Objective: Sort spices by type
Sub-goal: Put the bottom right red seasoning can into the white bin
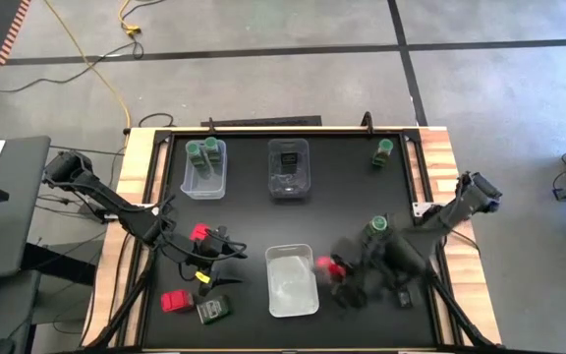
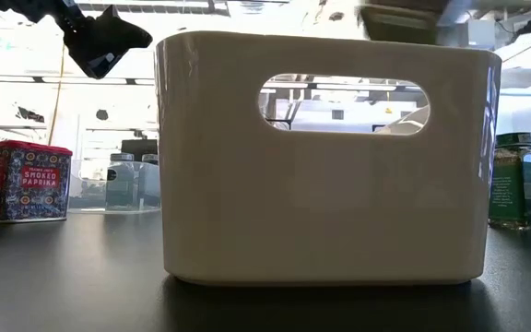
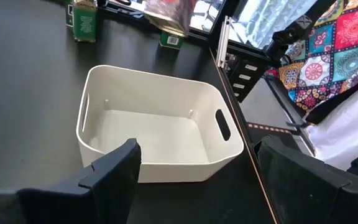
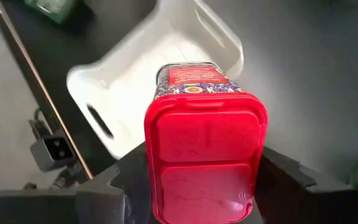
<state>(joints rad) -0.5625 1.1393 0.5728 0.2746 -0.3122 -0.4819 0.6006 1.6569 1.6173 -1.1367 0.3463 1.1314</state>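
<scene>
My right gripper (image 4: 197, 180) is shut on a red spice tin (image 4: 204, 149) and hangs just right of the white bin (image 1: 292, 295). My left gripper (image 3: 194, 162) stands open and holds nothing at the bin's left. A second red tin (image 1: 200, 233) stands by the left arm. A red packet (image 1: 176, 300) and a dark box (image 1: 212, 310) lie near the front left. One green-lidded jar (image 1: 376, 228) stands behind my right gripper, another (image 1: 382, 149) at the far right. My right gripper pinches the red tin between its two fingers, one on each long side (image 4: 151, 155). The fingers slant down, and the tin's red lid (image 4: 204, 180) faces back toward the wrist. The tin is lifted clear, with its other end pointing at the white bin (image 4: 135, 68).
Two clear bins stand at the back: the left one (image 1: 205, 182) holds two green-lidded jars, the middle one (image 1: 289, 187) a dark box. In the low view the white bin (image 2: 325, 157) fills the middle, with a red tin (image 2: 26, 180) on its left and a green-lidded jar (image 2: 513, 180) on its right.
</scene>
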